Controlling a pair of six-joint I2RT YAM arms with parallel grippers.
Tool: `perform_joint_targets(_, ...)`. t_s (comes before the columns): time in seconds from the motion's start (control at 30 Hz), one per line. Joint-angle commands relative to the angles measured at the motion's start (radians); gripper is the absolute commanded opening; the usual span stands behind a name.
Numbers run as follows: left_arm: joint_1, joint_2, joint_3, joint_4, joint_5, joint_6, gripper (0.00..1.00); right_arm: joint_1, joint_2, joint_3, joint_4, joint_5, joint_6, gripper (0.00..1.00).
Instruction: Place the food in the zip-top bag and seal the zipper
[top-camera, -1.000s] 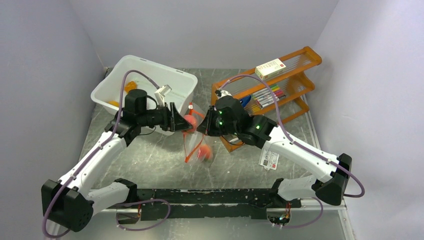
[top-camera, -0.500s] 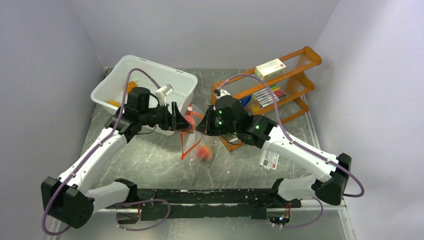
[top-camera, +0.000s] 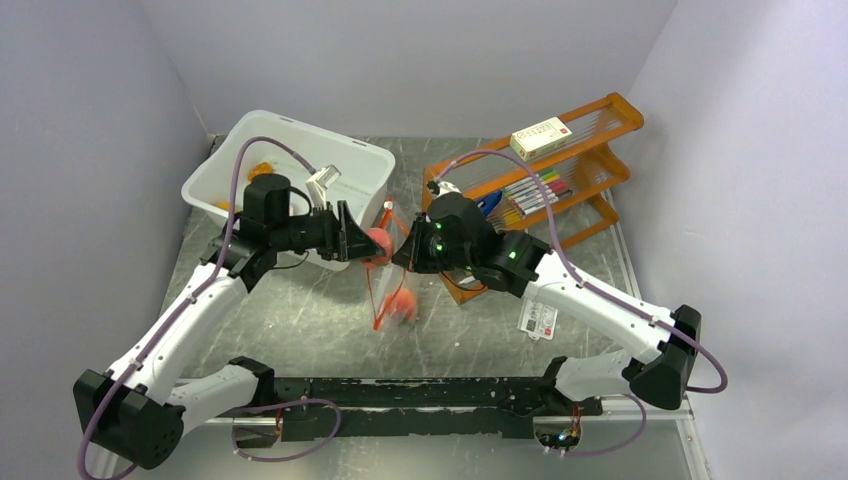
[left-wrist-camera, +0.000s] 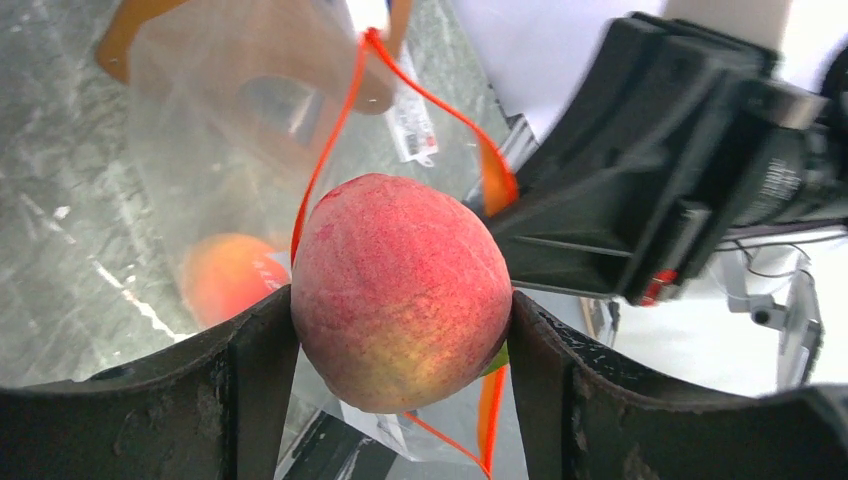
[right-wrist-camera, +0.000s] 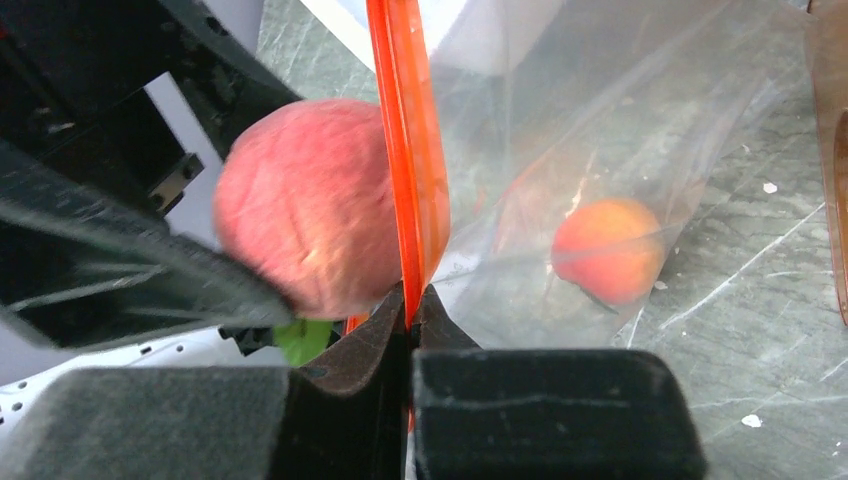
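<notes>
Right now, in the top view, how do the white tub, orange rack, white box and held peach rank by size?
1. The white tub and the orange rack look alike; I cannot rank them.
2. The white box.
3. The peach in the left hand.

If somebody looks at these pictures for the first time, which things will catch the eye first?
Most striking is the red-pink peach clamped in the left gripper, right at the open mouth of the clear bag in the middle of the table. The right gripper pinches the orange-red zipper, and an orange fruit lies in the bag's bottom.
</notes>
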Motion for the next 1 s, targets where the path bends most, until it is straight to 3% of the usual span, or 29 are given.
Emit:
perform_joint_targets(0.0, -0.012, -0.061, 0.009, 0.116, 0.123, -0.079, 0.46, 0.000, -0.010, -0.011, 0.027, 0.030, 0.015, 0.00)
perform_joint_targets(0.2, -0.012, -0.114, -0.073, 0.390, 0.237, -0.244, 0.46, 0.000, -0.002, 0.004, 0.013, 0.042, 0.012, 0.00)
perform_joint_targets(0.37, -0.011, -0.136, -0.109, 0.493, 0.259, -0.295, 0.48, 0.000, 0.002, 0.006, 0.010, 0.045, 0.016, 0.00)
perform_joint_targets(0.63, -0.011, -0.098, -0.135, 0.381, 0.228, -0.203, 0.47, 0.000, -0.019, 0.006, 0.023, 0.062, 0.022, 0.00)
perform_joint_targets(0.97, -0.013, -0.080, -0.091, 0.065, 0.048, 0.004, 0.46, 0.000, -0.026, 0.011, 0.045, 0.018, 0.013, 0.00)
